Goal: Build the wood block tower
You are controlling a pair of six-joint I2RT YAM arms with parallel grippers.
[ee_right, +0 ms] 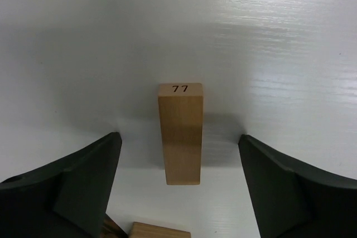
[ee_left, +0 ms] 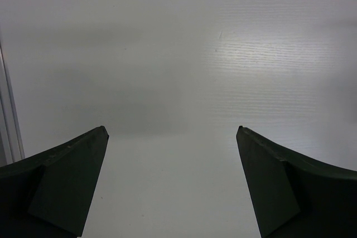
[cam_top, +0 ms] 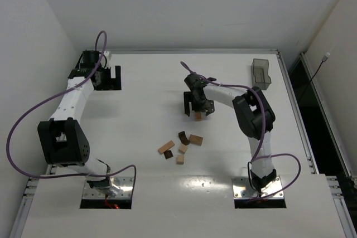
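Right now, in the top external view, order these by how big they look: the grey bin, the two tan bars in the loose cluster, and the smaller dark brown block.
1. the translucent grey bin
2. the right tan bar and the left tan bar, too alike to rank
3. the small dark brown block

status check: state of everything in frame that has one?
left end effector: open, empty.
right end effector: open, straddling the bar, not touching it.
bar: lying flat, "77" on one end, free.
loose blocks: lying scattered, unstacked.
bin: upright, looks empty.
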